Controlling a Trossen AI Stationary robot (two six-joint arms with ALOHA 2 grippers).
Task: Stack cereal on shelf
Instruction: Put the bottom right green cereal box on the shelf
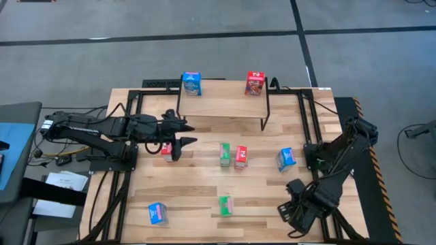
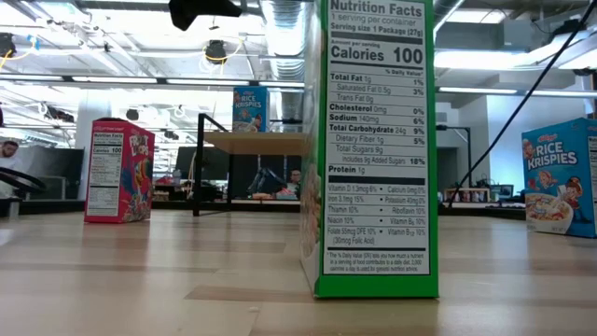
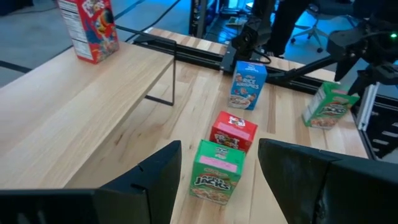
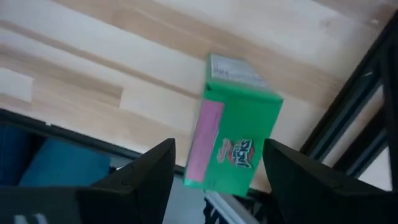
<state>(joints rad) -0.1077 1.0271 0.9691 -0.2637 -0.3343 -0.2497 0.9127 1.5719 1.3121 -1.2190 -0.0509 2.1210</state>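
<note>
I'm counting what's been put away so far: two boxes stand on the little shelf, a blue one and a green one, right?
Not quite. The shelf does carry two boxes, but they are the blue Rice Krispies box and a red cereal box, not a green one. The high view shows it; the green boxes stand on the table.

Left arm is stretched out sideways from the frame's left edge in the high view, its left gripper (image 1: 178, 133) sitting left of centre with fingers spread apart and nothing between them. Right arm is folded up at the lower right, right gripper (image 1: 291, 201) open too.
</note>
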